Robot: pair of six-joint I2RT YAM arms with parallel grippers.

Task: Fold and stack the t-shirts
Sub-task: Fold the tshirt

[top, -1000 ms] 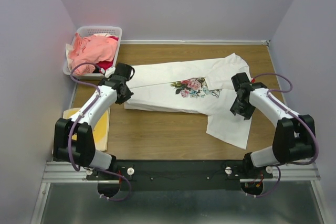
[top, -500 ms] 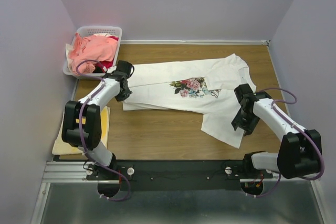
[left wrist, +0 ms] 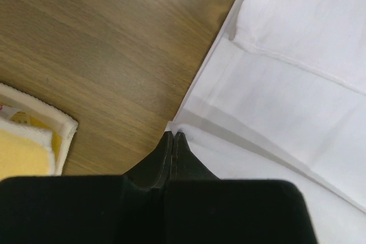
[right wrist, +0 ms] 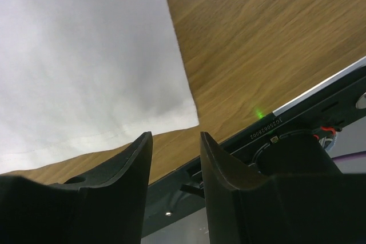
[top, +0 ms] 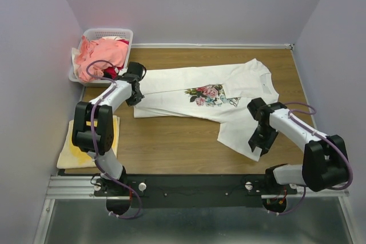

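White tee is spread out sideways on the worktop, collar toward the right, hem end at the left. The far long edge is folded over on itself, so it's a longish strip with layered edges showing at the hem end. The pink-green floral print faces up around the middle. One loose flap sticks out toward the near right, lying flat, a bit crooked. The salmon-pink tee is bunched up on top in the basket at the far left corner, with a bit of a red tee peeking out under it.
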